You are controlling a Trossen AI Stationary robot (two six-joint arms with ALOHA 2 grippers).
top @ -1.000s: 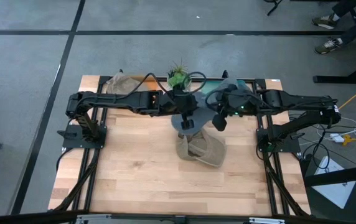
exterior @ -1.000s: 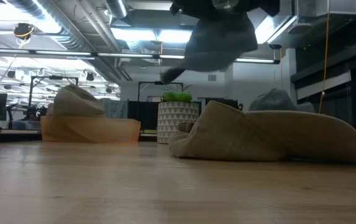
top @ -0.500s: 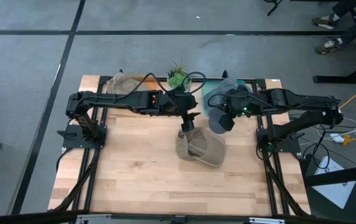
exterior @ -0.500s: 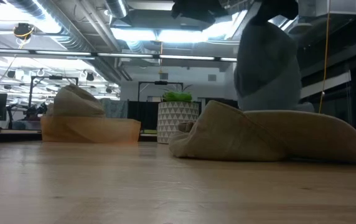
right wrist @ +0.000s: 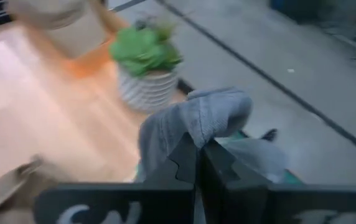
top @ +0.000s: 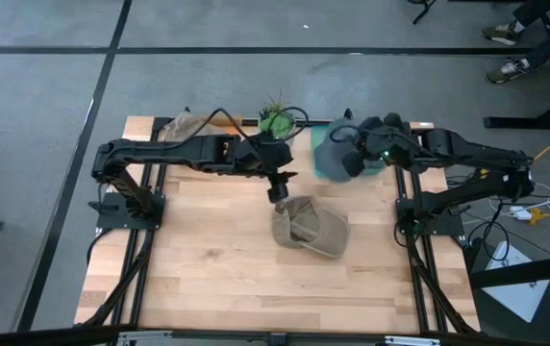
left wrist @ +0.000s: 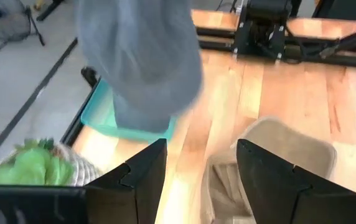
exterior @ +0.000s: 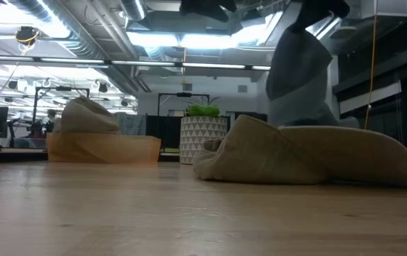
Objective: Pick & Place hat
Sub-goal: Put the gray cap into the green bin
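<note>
A grey hat (top: 331,159) hangs at the table's far right, with my right gripper (top: 348,157) shut on it. In the low view the grey hat (exterior: 299,71) dangles above and behind a tan hat (exterior: 303,156). That tan hat (top: 309,229) lies on its side on the wooden table's middle. Just beyond it my left gripper (top: 277,189) hovers open and holds nothing. In its wrist view the left gripper (left wrist: 200,180) points between the grey hat (left wrist: 144,62) and the tan hat (left wrist: 277,155). My right gripper pinches a bunched fold of the grey hat's cloth (right wrist: 210,127) between its two shut fingers, which slant down. The hat hangs slack below the fingers, clear of the table.
A teal bin (left wrist: 103,115) sits at the far right edge under the grey hat. A potted plant (top: 275,120) stands at the far middle. At the far left, an orange basket (exterior: 104,146) holds another tan hat (top: 184,128). The near half of the table (top: 256,288) is bare wood.
My left gripper has opened and let go of the grey hat, then drawn back a little toward the far left. My right gripper has swung the hat toward the table's far right edge. The hat, earlier spread between both grippers, now hangs from the right one alone.
</note>
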